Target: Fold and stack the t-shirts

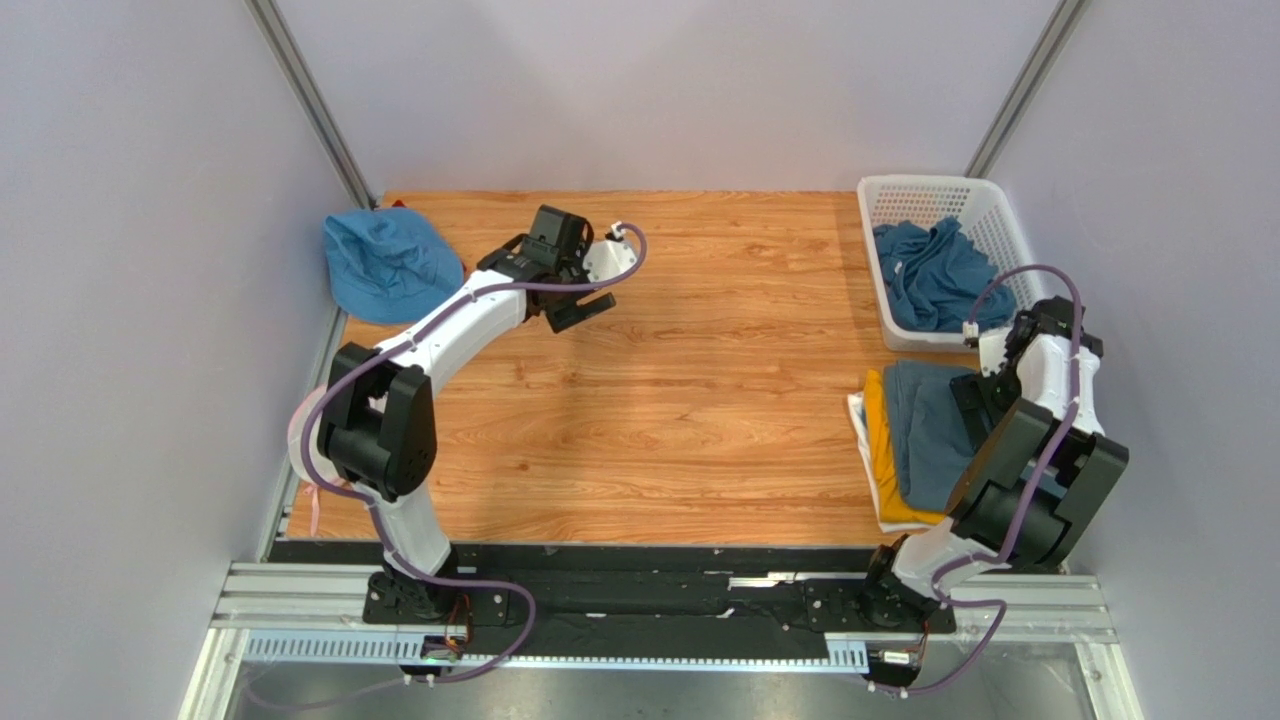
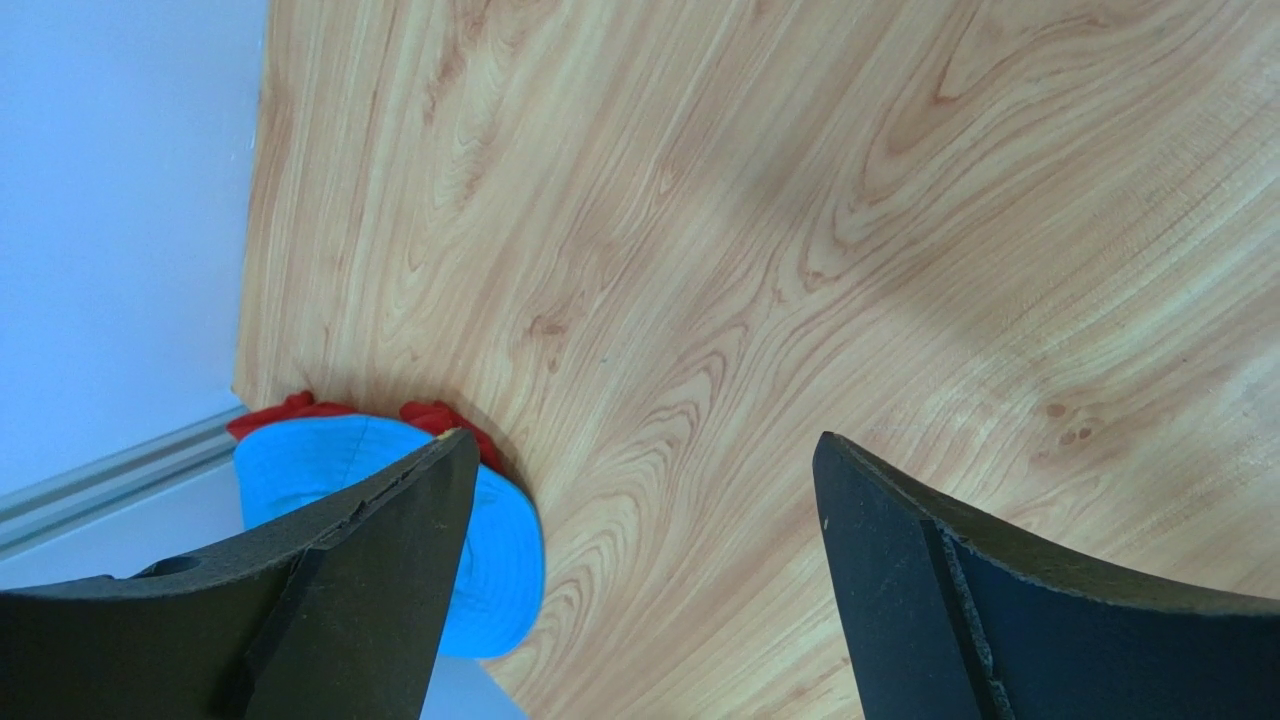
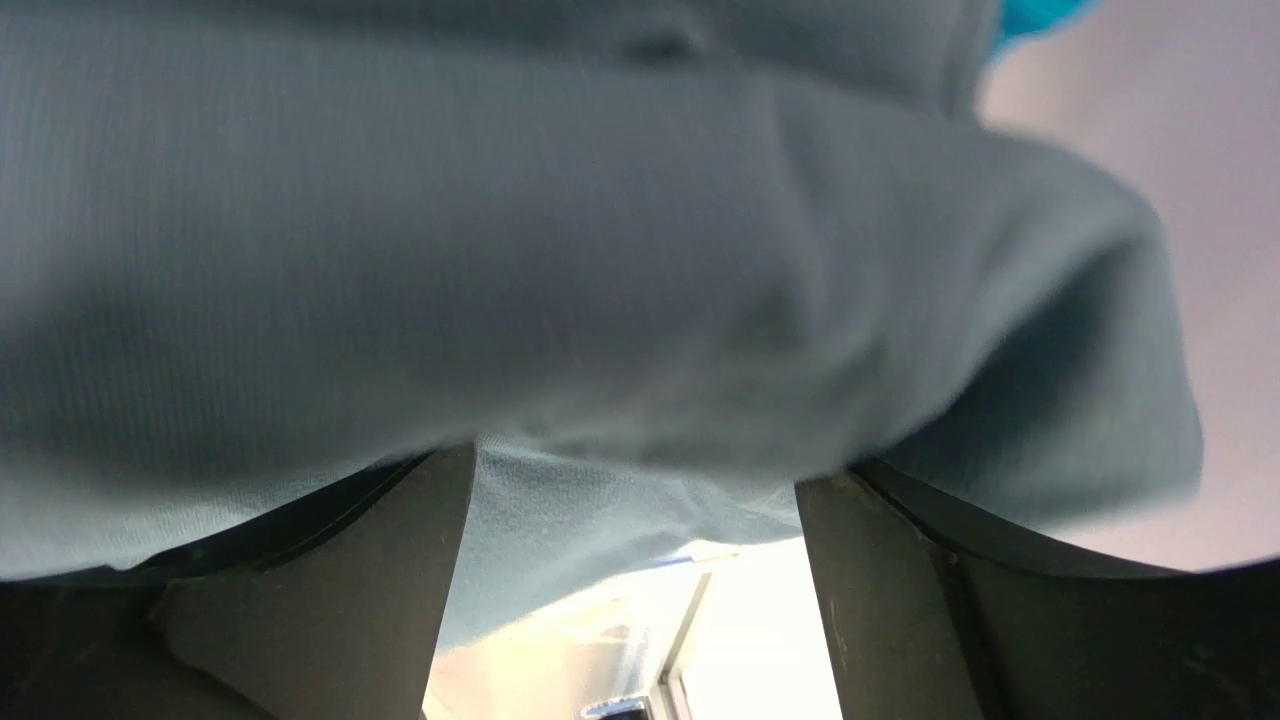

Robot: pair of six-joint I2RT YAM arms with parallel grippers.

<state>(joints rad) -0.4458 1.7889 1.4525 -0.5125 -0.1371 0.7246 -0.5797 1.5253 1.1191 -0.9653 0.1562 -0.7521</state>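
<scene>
T-shirts sit in two spots on the right side of the table [image 1: 676, 390]. Top view: a folded stack [image 1: 914, 428] at the near-right edge, slate-blue piece on top, a mustard-yellow one [image 1: 890, 488] and a white one [image 1: 861, 428] peeking out on its left side. The stack's long axis runs near-to-far, slightly skewed. Behind it, loose slate-blue shirts [image 1: 932, 278] lie crumpled in a white basket [image 1: 932, 185] at the far-right corner. A blue hat [image 1: 388, 263] lies at the far-left corner. The right arm [image 1: 1037, 450] is folded tight, wrist hanging over the stack's right part, tool hidden under it. The left arm [image 1: 451, 323] reaches out to the far centre-left, its left gripper [image 1: 583, 308] just right of the hat. Left wrist view adds what the top lacks: the left gripper's jaws are spread wide with nothing between them, over bare wood, and a red edge [image 2: 286, 408] shows under the hat. Right wrist view: slate-blue cloth [image 3: 526, 225] fills the frame, blurred, just beyond the right gripper [image 3: 639, 488]; its fingers [image 3: 376, 585] are spread wide. A bright blue scrap [image 3: 1044, 15] shows top right.
</scene>
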